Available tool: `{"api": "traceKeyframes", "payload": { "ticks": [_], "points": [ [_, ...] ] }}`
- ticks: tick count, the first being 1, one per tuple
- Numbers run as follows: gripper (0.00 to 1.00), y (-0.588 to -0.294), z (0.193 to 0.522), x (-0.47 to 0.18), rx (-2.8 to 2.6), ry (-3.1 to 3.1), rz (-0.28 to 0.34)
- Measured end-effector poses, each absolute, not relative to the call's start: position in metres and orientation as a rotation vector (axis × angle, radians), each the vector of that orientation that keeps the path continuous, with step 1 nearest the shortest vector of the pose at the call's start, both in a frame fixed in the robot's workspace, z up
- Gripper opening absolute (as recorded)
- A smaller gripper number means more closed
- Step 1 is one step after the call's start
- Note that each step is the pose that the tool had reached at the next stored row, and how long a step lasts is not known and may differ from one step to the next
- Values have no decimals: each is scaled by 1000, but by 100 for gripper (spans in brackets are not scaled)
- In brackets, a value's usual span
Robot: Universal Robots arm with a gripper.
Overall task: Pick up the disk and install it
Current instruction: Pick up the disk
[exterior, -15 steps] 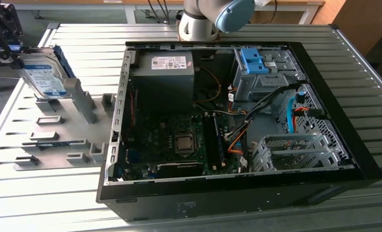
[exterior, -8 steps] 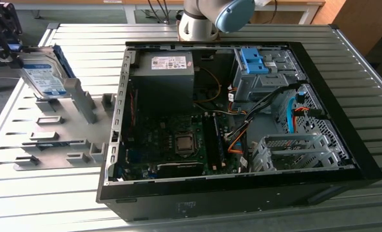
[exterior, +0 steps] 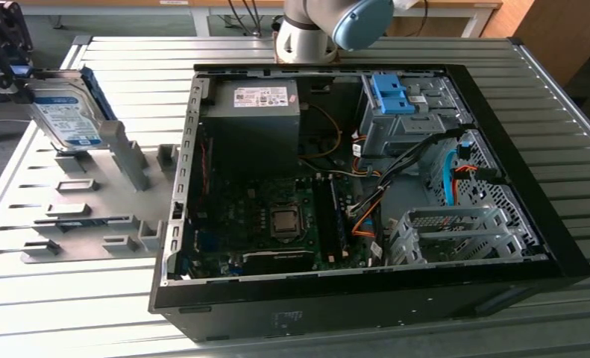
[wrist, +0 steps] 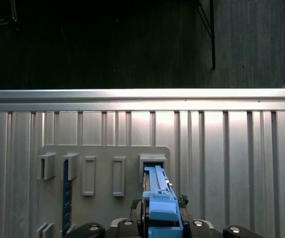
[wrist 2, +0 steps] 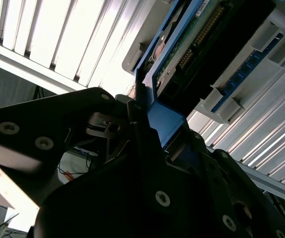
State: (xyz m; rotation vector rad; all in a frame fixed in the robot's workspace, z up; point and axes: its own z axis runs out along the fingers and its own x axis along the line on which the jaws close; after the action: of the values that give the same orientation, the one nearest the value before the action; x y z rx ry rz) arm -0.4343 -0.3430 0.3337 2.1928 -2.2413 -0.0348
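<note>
The disk (exterior: 66, 113) is a silver drive with a white-and-blue label and blue side rails. It stands on edge at the exterior view's far left, over the grey holder plate (exterior: 88, 218). My black gripper (exterior: 18, 74) is shut on the disk's upper end. In the first wrist view the disk's blue rail (wrist: 158, 197) runs out from between my fingers toward an upright slot (wrist: 152, 161) of the plate. The second wrist view looks along the disk's green circuit-board side (wrist 2: 189, 37).
An open black computer case (exterior: 533, 224) lies on the slatted metal table, to the exterior view's right of the plate. Inside are a blue bracket (exterior: 394, 93) on a drive bay at the far end, a metal cage (exterior: 459, 233), cables and the motherboard. The arm's base (exterior: 309, 33) stands behind the case.
</note>
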Motion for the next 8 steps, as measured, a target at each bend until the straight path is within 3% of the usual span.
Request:
{"api": "traceKeyframes", "payload": {
  "ticks": [8],
  "points": [
    [36, -343, 334, -434, 2192, -2241, -34]
  ]
}}
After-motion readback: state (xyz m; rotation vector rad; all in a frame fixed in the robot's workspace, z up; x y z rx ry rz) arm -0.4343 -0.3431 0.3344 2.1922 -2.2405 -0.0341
